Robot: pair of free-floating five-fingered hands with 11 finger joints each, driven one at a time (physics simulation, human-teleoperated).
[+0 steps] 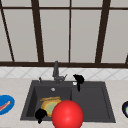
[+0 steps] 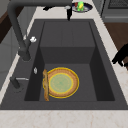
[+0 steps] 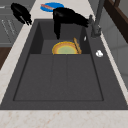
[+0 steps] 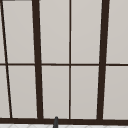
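Landmark: the dark sink point(image 1: 105, 100) is serving as the reference for every place below; it is sitting in a pale counter under a window point(image 4: 53, 60).
Right hand: the right hand point(image 1: 79, 79) is hovering over the back rim of the sink, just right of the faucet point(image 1: 56, 71). One finger is pointing straight down toward the sink's shallow right section, and the rest look loosely bent; it is holding nothing. The right side view shows it as the large black shape point(image 3: 67, 16) above the basin.
Left hand: the left hand point(image 1: 40, 114) is hanging at the front left corner of the sink, above the rim, fingers drooping downward and gripping nothing. It is showing at the edge of the left side view point(image 2: 121, 56) and at the far corner in the right side view point(image 3: 21, 13).
Plate: a yellow-rimmed plate point(image 2: 61, 82) with a greenish middle is lying flat on the floor of the sink's deep left basin, nearest the left hand but apart from it.
Stick: a brownish strip point(image 2: 45, 85) is lying along the back edge of the plate, against the basin wall; what it is cannot be told.
Red ball: a big red sphere point(image 1: 67, 115) is showing at the sink's front edge, covering part of the plate.
Blue dish: a blue dish point(image 1: 5, 104) with a reddish item is resting on the counter left of the sink.
Dark bowl: a dark bowl point(image 2: 81, 6) holding colourful pieces is resting on the counter right of the sink.
Small white piece: a small white thing point(image 3: 99, 53) is lying on the sink's back ledge, right of the faucet.
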